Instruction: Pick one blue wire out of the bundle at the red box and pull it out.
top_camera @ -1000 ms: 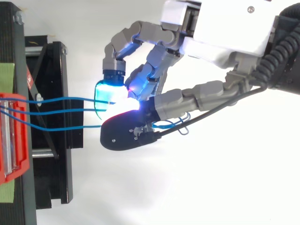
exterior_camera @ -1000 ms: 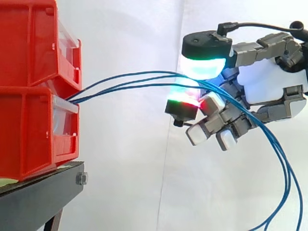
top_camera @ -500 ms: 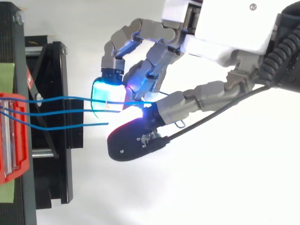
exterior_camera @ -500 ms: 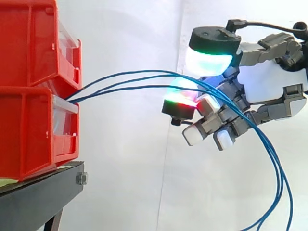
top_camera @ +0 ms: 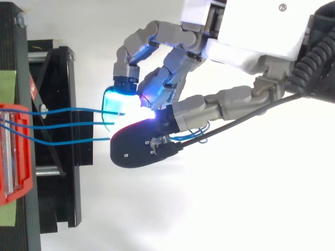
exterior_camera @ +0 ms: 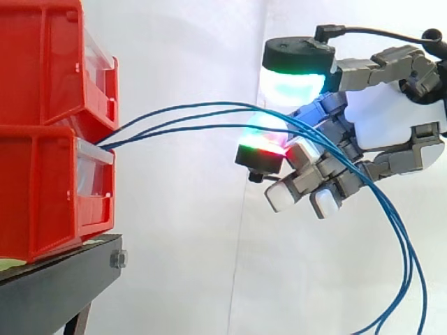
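Inspecting the station, we took the lower red box point(exterior_camera: 42, 195) as our reference point. It sat on the black stand point(exterior_camera: 63, 279), with the upper red box point(exterior_camera: 42, 63) stacked directly on top of it and the white curtain point(exterior_camera: 195, 42) behind it. Three blue wires point(exterior_camera: 181, 115) left the front of the stack at the seam just above the lower red box, lying close together at that point. From there they fanned out slightly and rose in a shallow arc away from the box. They reached the hand point(exterior_camera: 391, 118), which hung in the air well clear of the box front and somewhat above its top edge. Beyond the hand, on the side away from the box, the wires dropped steeply to the bottom edge of the side view. From above, the same wires point(top_camera: 68, 125) ran side by side from the box point(top_camera: 28, 157) across the stand point(top_camera: 57, 198) and passed under the hand point(top_camera: 251, 36). All three wires ran through the hand, but we could not tell whether it gripped any of them or merely enclosed them.
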{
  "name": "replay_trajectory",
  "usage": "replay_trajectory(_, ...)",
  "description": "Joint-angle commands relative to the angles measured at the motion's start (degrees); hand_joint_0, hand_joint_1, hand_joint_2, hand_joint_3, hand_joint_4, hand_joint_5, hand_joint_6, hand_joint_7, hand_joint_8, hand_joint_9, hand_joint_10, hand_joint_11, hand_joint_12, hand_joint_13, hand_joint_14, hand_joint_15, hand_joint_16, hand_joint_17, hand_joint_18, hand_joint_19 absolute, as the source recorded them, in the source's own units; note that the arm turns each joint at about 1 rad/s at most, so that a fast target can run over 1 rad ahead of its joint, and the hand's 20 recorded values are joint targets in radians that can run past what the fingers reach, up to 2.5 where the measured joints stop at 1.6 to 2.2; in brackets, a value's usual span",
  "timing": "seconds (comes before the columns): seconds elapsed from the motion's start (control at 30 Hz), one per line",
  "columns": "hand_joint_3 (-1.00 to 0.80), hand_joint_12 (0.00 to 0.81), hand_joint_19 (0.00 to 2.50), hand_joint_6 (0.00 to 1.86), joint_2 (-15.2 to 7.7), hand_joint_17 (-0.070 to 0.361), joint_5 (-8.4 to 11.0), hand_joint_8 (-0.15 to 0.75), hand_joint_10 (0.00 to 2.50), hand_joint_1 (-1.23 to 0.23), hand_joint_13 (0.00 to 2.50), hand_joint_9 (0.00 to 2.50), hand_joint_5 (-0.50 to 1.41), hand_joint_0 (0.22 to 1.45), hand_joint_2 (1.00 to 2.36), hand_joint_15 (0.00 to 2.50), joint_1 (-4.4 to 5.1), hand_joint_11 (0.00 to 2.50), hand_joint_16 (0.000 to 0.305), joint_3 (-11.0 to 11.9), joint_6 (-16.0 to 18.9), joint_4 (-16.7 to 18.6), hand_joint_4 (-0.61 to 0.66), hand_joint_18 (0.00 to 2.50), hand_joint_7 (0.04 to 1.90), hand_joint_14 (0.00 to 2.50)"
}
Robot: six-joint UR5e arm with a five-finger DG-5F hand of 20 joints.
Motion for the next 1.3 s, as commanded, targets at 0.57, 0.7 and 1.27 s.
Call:
replay_trajectory(0.57,-0.17,0.446,0.56,0.96,-0.01,0.124,-0.02,0.397,0.01,-0.87,0.81,0.91,-0.19,0.64,1.01,0.47,-0.06,0.79,0.055,0.0,0.0,-0.09,0.23,0.88,0.91,0.01)
replay_trajectory(0.7,-0.21,0.43,0.57,0.96,-0.01,0.116,-0.02,0.376,0.01,-0.9,0.79,0.82,-0.21,0.65,1.01,0.47,-0.06,0.78,0.052,0.0,0.0,-0.09,0.25,0.85,0.89,0.01)
replay_trajectory(1.27,-0.5,0.42,0.52,0.95,-0.01,0.119,0.06,0.353,0.01,-0.97,0.71,0.67,-0.23,0.63,1.0,0.45,-0.06,0.75,0.053,0.0,0.0,-0.09,0.28,0.82,0.83,0.01)
